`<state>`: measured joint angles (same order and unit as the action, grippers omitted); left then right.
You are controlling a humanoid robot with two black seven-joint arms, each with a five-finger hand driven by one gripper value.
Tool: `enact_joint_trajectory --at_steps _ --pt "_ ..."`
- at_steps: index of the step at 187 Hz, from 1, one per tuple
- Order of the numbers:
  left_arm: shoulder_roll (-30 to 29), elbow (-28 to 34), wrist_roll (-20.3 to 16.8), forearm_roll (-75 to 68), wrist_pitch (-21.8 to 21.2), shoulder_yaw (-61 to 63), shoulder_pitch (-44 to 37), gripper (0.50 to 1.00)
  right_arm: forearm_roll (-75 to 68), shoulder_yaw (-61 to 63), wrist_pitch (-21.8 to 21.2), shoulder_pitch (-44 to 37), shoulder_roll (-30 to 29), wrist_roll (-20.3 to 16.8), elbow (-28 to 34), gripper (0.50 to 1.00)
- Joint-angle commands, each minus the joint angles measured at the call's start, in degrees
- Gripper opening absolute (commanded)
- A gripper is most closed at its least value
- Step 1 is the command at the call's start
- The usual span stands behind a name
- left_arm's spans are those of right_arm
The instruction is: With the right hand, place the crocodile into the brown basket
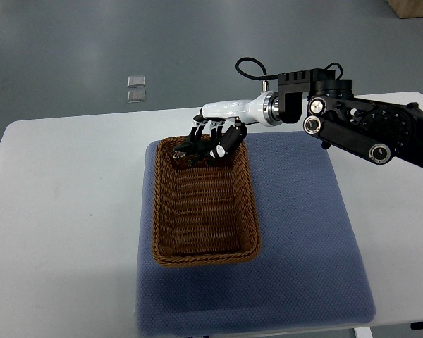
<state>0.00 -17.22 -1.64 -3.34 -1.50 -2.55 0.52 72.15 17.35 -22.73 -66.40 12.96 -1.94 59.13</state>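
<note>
Now right hand (217, 132), fingers curled around crocodile (186, 150), hangs directly over brown basket (204, 258) far end; release should drop it inside.

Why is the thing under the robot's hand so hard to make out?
Top view: the light is soft and even, with no glare or hard shadows; the dark crocodile is small and blends with the black fingers of the right hand and the shaded far end of the basket.
</note>
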Motion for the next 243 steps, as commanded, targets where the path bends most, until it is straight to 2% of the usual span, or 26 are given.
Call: enact_joint_trajectory --at_steps 1,100,119,130,156,166,190,202,243 --pt "0.0 0.0 0.0 0.0 0.0 0.0 0.1 1.000 0.2 -0.5 0.6 1.4 -1.8 0.1 -0.2 0.535" --pt "0.0 0.1 0.0 0.0 0.0 0.0 0.2 1.000 0.6 -1.7 3.0 5.8 -5.2 0.3 -2.7 0.572" --pt "0.0 0.3 0.0 0.0 0.0 0.0 0.2 1.000 1.1 -1.8 3.0 6.5 -5.2 0.3 -3.2 0.605" --pt "0.0 0.3 0.0 0.0 0.0 0.0 0.2 1.000 1.1 -2.1 3.1 6.6 -5.3 0.3 -3.4 0.607" --pt "0.0 0.3 0.0 0.0 0.1 0.0 0.2 1.000 1.2 -2.1 3.0 6.7 -5.2 0.3 -3.4 0.699" --pt "0.0 0.3 0.0 0.0 0.0 -0.1 0.2 1.000 1.2 -2.1 3.0 6.8 -5.1 0.4 -3.4 0.768" --pt "0.0 0.3 0.1 0.0 0.0 0.0 0.2 1.000 1.2 -2.1 3.0 6.7 -5.0 0.4 -3.4 0.801" --pt "0.0 0.3 0.1 0.0 0.0 0.0 0.2 1.000 1.1 -1.9 3.0 6.7 -4.6 0.4 -3.4 0.862" --pt "0.0 0.3 0.1 0.0 0.0 0.0 0.2 1.000 -0.1 2.2 2.9 5.8 -2.4 0.9 -3.4 0.893"
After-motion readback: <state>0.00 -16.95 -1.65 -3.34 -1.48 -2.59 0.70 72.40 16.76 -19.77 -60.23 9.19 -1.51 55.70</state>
